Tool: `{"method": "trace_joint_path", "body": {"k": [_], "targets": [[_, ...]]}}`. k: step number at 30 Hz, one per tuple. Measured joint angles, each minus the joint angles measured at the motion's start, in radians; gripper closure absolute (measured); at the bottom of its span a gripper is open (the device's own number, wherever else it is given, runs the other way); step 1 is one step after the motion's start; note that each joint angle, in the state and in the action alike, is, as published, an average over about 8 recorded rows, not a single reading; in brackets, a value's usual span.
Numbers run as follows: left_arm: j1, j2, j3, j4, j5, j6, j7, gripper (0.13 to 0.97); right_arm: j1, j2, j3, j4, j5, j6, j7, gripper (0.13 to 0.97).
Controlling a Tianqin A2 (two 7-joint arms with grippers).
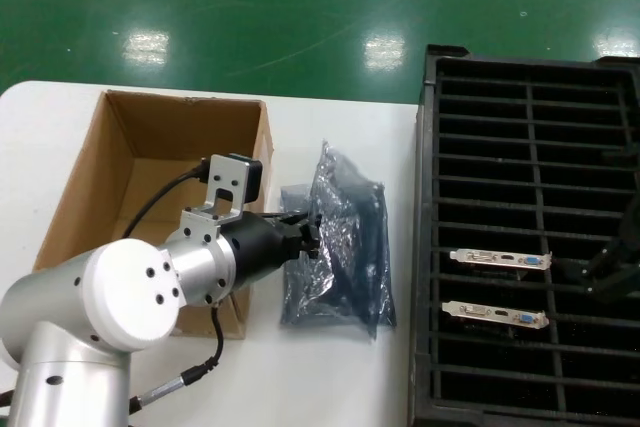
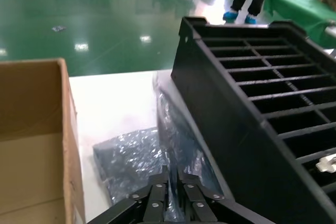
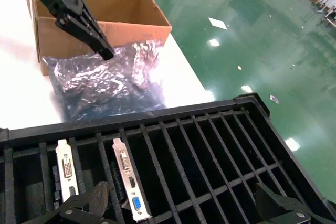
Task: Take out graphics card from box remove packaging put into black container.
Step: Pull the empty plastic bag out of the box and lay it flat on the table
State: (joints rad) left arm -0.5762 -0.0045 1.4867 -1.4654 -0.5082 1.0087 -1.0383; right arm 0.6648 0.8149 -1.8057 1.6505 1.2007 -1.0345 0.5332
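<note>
The left gripper (image 1: 308, 235) is seen low over the white table (image 1: 330, 377), reaching from the box side toward the packaging (image 1: 340, 247). Its dark fingers (image 2: 157, 198) are drawn together to a narrow point, and in the right wrist view that point is pressed on the crinkled bag's edge nearest the box; whether a fold of plastic is actually pinched between them cannot be told.

The packaging lies on the table between the box (image 1: 150, 147) and the black container (image 1: 530, 127). Its long axis runs from the near side of the table to the far side, parallel to the container's left wall, with its far end raised in a bunched peak. Whether there is a card inside the plastic cannot be made out clearly. The bag is spread to the right of the fingertips, toward the container.

The box stands open just left of the gripper, its right wall beside the arm's wrist, and nothing is seen on the visible part of its floor.

The right gripper (image 3: 184, 205) is held over the black container's near right part, its two fingers spread wide apart and holding nothing. Two graphics cards (image 1: 500, 259) (image 1: 495, 315) stand on edge with an empty slot between them, their silver brackets facing up and lying along the slots, crosswise to the bag's long axis.

Beyond the table, a green floor (image 1: 300, 7) is seen.
</note>
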Motion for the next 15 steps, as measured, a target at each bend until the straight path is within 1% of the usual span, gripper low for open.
{"method": "trace_joint_path", "body": {"k": [2,4,8,10,12,14,15], "targets": [[-0.009,-0.002,0.002,0.017,0.008,-0.005,-0.002,0.923,0.000,0.000,0.000,0.000,0.000,0.000,0.000,0.129],[-0.016,-0.006,0.001,0.026,0.011,-0.011,-0.003,0.897,0.000,0.000,0.000,0.000,0.000,0.000,0.000,0.129],[-0.023,-0.014,-0.007,0.019,0.007,-0.022,0.000,0.847,0.000,0.000,0.000,0.000,0.000,0.000,0.000,0.129],[-0.024,-0.019,-0.012,0.004,0.002,-0.027,0.003,0.821,0.000,0.000,0.000,0.000,0.000,0.000,0.000,0.129],[-0.022,-0.026,-0.016,-0.021,-0.007,-0.033,0.011,0.821,0.000,0.000,0.000,0.000,0.000,0.000,0.000,0.129],[-0.020,-0.036,-0.019,-0.058,-0.019,-0.043,0.028,0.821,0.000,0.000,0.000,0.000,0.000,0.000,0.000,0.129],[-0.018,-0.044,-0.019,-0.083,-0.028,-0.051,0.043,0.801,0.000,0.000,0.000,0.000,0.000,0.000,0.000,0.129]]}}
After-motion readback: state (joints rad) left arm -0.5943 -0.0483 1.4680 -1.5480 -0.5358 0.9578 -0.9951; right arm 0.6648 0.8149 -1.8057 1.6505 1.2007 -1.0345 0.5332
